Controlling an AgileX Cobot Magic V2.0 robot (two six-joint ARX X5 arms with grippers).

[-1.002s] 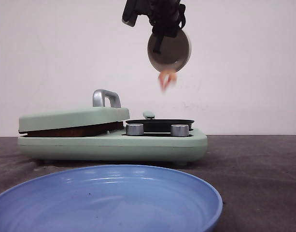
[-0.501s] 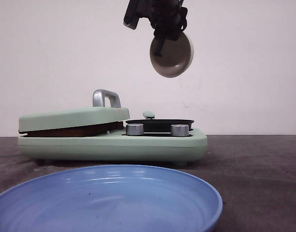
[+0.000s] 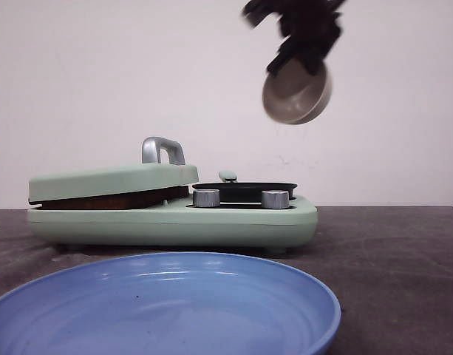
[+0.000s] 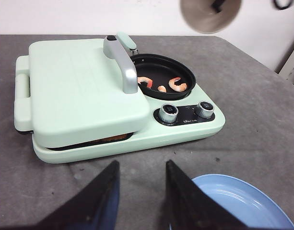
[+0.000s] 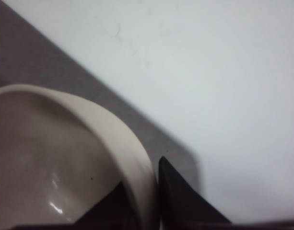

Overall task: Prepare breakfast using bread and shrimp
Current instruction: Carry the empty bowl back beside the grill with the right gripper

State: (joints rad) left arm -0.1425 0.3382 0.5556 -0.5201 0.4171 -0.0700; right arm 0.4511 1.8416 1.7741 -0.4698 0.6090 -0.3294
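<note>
While our right gripper [image 5: 144, 199] pinches the tilted beige bowl's [image 3: 296, 92] rim upper right, orange-pink curled shrimp [image 4: 161, 85] lie in the black round pan [image 4: 162, 75] frame centre, our left gripper [image 4: 139, 194] gapes.

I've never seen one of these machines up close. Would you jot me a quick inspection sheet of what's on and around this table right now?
Surface: dark grey table, bare around the cooker.
Job's things: three shrimp lie in the black round pan of the mint-green cooker; its lid is down over something brown, likely bread, only an edge showing.
Clutter: blue plate at the near edge, holding nothing.
Grippers: right pincer clamps the rim of a beige bowl, held high and tilted, no contents visible; left pincer open, hanging above the table before the cooker.
Cables: nothing seen.
Surroundings: plain white wall.
</note>
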